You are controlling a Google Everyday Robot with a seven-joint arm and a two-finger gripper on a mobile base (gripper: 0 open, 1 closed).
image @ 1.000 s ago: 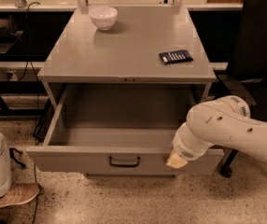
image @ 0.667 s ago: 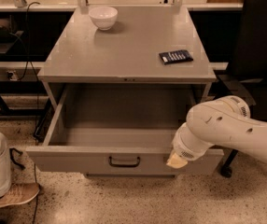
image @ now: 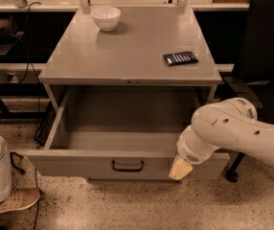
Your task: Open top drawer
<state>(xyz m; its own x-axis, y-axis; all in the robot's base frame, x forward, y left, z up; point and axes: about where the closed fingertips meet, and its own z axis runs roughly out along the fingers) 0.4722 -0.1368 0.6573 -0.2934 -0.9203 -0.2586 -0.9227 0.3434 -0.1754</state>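
The top drawer of the grey metal cabinet stands pulled far out, its deep grey interior bare. Its small black bar handle sits in the middle of the front panel. My gripper hangs from the white arm in front of the right part of the drawer's front panel, to the right of the handle and apart from it. Only its cream-coloured tip shows. The lower drawers are hidden behind the open one.
A white bowl and a dark flat packet lie on the cabinet top. A black office chair stands at the right. A person's leg and shoe are at the lower left. Cables hang at the left.
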